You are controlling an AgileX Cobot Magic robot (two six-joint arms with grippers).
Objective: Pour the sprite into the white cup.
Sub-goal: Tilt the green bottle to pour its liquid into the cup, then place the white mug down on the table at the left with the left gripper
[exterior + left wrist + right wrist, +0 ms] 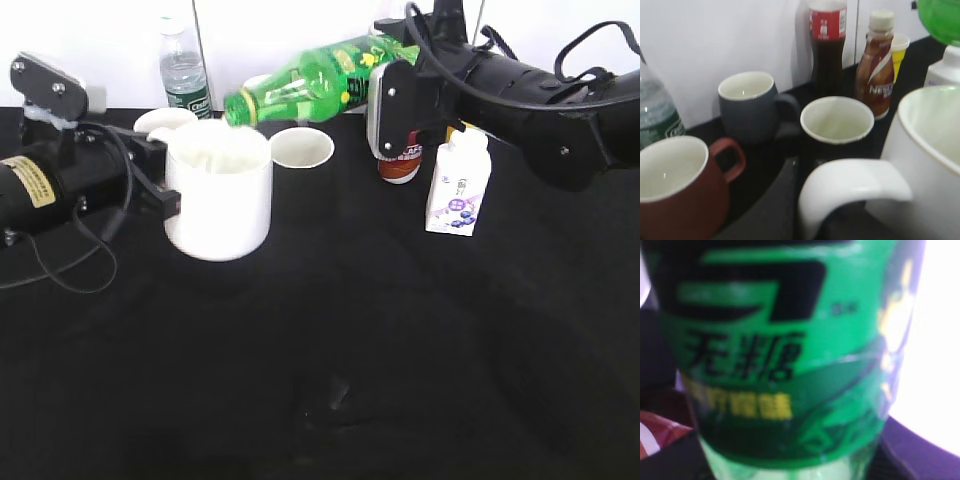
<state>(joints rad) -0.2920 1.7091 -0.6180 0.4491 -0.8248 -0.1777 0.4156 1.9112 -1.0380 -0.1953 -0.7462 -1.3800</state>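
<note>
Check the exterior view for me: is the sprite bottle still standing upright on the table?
No, the sprite is lifted off the table and tipped nearly horizontal, its neck pointing left over the rim of the white cup.

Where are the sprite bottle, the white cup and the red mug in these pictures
sprite bottle (305, 82): exterior view, on its tilted green body.
white cup (222, 205): exterior view, on its front wall.
red mug (677, 210): left wrist view, on its outer wall below the rim.

Black table (400, 380) (cloth-covered): mugs, bottles, white carton (458, 185).
</note>
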